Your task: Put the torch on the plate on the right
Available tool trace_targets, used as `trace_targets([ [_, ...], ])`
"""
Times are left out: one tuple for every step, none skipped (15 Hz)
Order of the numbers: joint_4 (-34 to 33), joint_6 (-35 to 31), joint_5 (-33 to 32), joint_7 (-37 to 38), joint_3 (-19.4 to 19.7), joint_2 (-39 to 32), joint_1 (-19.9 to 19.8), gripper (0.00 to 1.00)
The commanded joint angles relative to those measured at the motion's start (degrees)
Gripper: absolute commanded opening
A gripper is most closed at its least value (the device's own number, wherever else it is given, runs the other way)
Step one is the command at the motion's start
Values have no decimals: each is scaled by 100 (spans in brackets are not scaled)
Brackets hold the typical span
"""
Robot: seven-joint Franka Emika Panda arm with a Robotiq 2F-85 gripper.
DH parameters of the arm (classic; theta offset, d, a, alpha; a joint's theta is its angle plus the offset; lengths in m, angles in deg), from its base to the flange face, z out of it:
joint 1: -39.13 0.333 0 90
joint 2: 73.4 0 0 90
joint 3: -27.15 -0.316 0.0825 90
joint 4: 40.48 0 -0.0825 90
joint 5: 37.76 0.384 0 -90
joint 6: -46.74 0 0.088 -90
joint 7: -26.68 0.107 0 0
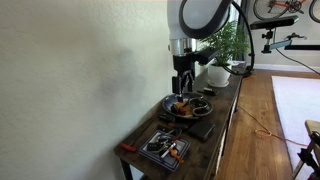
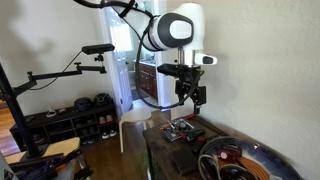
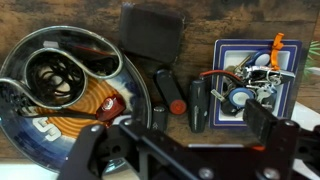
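The torch (image 3: 163, 98), a dark cylinder with a red button near one end, lies on the wooden table between the plate and the tray. A second dark cylinder (image 3: 197, 105) lies next to it. The round dark plate (image 3: 20, 60) holds a coiled cable and other items; it shows in both exterior views (image 1: 170, 103) (image 2: 262, 152). My gripper (image 3: 180, 140) is open and empty, hovering above the torch with a finger on each side. It hangs above the table in both exterior views (image 1: 182, 86) (image 2: 192, 98).
A square blue and white tray (image 3: 225, 100) of keys sits right of the torch, also in both exterior views (image 1: 165, 148) (image 2: 183, 132). A flat black square object (image 3: 150, 30) lies behind the torch. A wall runs along the table; a potted plant stands at the far end.
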Motion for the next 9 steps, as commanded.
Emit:
trace_targets([
  [-16,10,6,-4,19,-5,19,100],
  [-22,10,5,-4,19,-5,19,100],
  [-23,10,5,-4,19,-5,19,100],
  [1,-11,31,-17,12,-8,14,100],
  [-7,-31,27,17,23,-58,13,100],
  [-40,-73,13,32,34,-124,11,100],
  [-103,-119,-34,46,51,-217,14,100],
  [-144,-102,-12,25,48,-274,7,100],
  [-228,-72,-18,-8,52,-361,1,100],
])
